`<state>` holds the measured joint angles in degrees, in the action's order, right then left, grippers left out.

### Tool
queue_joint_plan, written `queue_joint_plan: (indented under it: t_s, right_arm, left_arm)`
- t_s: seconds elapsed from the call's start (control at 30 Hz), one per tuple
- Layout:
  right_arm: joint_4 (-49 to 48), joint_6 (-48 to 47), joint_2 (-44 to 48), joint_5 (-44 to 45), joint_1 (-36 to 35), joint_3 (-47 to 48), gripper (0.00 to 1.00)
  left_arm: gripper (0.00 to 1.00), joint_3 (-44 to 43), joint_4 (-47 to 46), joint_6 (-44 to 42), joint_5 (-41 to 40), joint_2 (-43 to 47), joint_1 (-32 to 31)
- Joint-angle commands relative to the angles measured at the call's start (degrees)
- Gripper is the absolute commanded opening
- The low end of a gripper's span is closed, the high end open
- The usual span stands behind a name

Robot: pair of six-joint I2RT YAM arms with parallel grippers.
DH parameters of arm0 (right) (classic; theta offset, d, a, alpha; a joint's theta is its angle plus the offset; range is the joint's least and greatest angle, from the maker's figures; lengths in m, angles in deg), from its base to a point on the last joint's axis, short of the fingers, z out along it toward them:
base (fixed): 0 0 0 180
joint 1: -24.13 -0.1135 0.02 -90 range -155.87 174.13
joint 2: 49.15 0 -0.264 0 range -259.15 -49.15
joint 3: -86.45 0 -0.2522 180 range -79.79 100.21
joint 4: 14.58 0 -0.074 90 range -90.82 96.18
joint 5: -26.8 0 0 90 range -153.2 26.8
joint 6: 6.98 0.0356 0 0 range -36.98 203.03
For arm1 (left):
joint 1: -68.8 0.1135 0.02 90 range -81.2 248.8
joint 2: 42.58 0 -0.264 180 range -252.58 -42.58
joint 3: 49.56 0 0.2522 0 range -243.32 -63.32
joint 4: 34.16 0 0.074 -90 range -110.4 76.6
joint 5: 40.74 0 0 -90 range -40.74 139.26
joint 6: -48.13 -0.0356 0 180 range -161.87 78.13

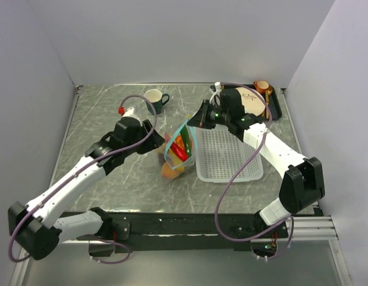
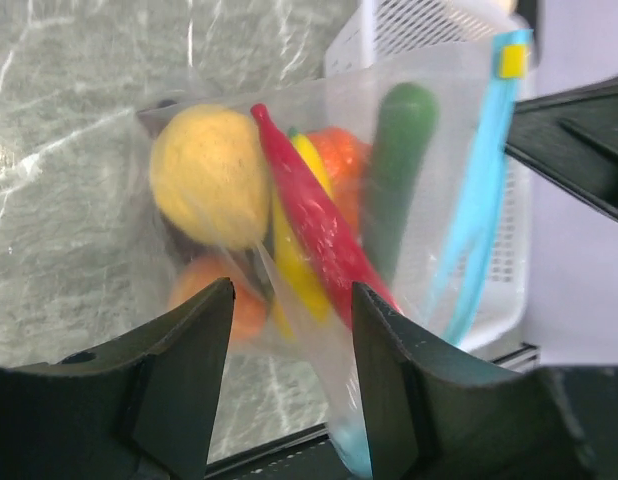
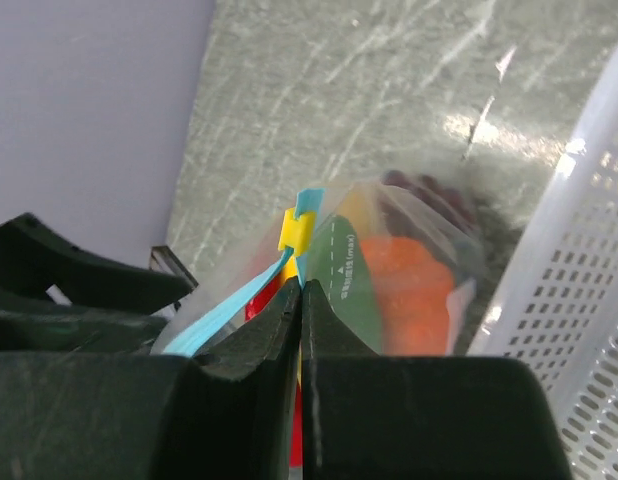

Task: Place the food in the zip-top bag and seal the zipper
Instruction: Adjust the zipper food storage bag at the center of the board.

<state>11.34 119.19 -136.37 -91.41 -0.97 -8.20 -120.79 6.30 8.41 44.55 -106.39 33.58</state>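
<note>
Produce filled the zip-top bag, which hung near the middle of the counter, just left of a white mesh basket and touching or nearly touching its near wall. The right pincer was clamped shut on the bag's mouth edge, its two dark fingers pressed together over the teal zipper just below a small yellow slider. From overhead, that pincer held the mouth up and slightly toward the basket while the loaded bottom sagged toward the near-left. The left pincer stood open, its fingers well parted at the left side of the bag's mouth. A fold of clear film sagged between them, but whether either finger touched it could not be told. Through the plastic, the left wrist view showed a yellow lemon at the left and a long red chili slanting across the middle. A yellow banana lay under the chili, with an orange behind it and a green pepper upright toward the zipper side. A peach-coloured fruit lay low beneath the lemon. In the right wrist view, a dark purple grape bunch was dimly visible at the far end of the bag. The zipper's two teal strips stood apart along much of their length, so the mouth was not sealed. A dark mug stood at the back of the counter, and a cream plate at the back right.
</note>
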Motion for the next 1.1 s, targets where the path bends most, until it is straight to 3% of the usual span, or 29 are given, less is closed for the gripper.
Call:
queue_joint_plan:
  t_s: [0.0,0.37,0.63,1.07]
  right_arm:
    - [-3.11,1.45,2.67,-0.54,0.23,4.43,0.08]
    - [-2.76,3.30,-0.14,1.58,0.32,6.45,0.09]
    - [-2.32,3.65,-1.11,1.93,0.32,8.04,0.09]
    - [-2.85,3.48,-0.14,1.49,0.23,6.63,0.10]
  left_arm:
    - [0.56,-0.27,1.77,2.80,-1.27,7.38,-0.11]
    - [0.59,13.61,-0.24,13.87,3.57,23.82,-3.88]
    - [0.59,12.57,-4.11,19.15,-6.79,17.59,-17.94]
    - [0.58,12.92,-5.52,22.48,-17.88,17.50,-18.39]
